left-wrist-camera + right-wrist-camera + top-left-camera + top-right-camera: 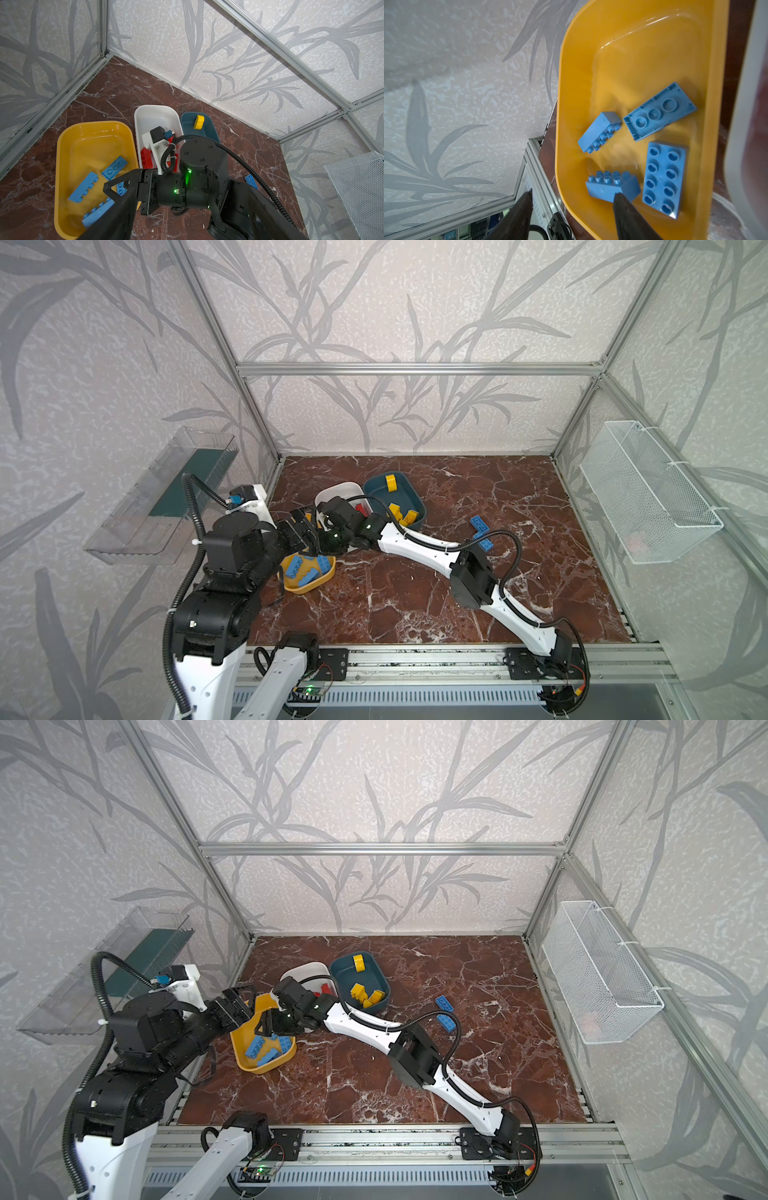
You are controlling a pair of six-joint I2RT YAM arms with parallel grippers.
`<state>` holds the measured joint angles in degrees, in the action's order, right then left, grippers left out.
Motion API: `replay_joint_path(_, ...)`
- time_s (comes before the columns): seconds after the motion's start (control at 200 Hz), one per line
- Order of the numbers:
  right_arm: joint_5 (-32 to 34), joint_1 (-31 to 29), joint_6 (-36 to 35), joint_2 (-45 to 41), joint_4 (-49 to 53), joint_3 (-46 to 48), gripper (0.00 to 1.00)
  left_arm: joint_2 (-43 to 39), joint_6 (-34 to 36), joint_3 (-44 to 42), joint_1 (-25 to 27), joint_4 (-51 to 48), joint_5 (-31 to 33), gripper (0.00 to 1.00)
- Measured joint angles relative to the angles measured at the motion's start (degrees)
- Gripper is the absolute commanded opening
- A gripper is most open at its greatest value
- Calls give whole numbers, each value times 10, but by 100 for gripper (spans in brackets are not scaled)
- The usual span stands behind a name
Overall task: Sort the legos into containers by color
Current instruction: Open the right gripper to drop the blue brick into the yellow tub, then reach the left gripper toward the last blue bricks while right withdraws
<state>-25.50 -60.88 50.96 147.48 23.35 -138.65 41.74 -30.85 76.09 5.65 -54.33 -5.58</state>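
right gripper (pixel 573 193) jaws apart, empty, above yellow tub (pixel 612 52) with four blue bricks (pixel 664 178) | left gripper (pixel 240 999) jaws apart, empty, by that tub's edge | beyond: red bricks (pixel 145 155) in white tub (pixel 158 112), yellow bricks (pixel 358 963) in teal tub (pixel 187 122)

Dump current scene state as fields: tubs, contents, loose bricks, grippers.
yellow tub: four blue bricks
white tub: red bricks, partly hidden by an arm
teal tub: yellow bricks only
loose blue bricks: two, on the table, right of the teal tub
right gripper: open, empty, over the yellow tub
left gripper: open, nothing visible in it, by the yellow tub's left rim
unsorted: the loose blue bricks
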Motion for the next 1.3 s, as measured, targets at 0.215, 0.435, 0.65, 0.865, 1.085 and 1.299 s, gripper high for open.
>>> replay_joint_path(0.215, 10, 28, -20, -116, -12, 169, 64, 47, 18, 19, 23, -7, -10, 83)
replay_joint_path(0.435, 38, 128, -34, -372, -90, 464, 64, 108, 23, -2, 165, 26, 46, 86)
replay_joint_path(0.65, 55, 298, -53, -594, -114, 666, 66, 244, 15, -27, 308, 104, 103, 86)
replay_joint_path(0.865, 43, 493, -84, -723, -62, 741, 73, 424, 4, -2, 406, 169, 118, 89)
replay_joint_path(1.085, -15, 648, -105, -784, -35, 794, 79, 606, 51, 95, 445, 226, 57, 90)
replay_joint_path(1.299, -70, 725, -86, -816, -61, 863, 80, 728, 124, 148, 450, 261, -11, 90)
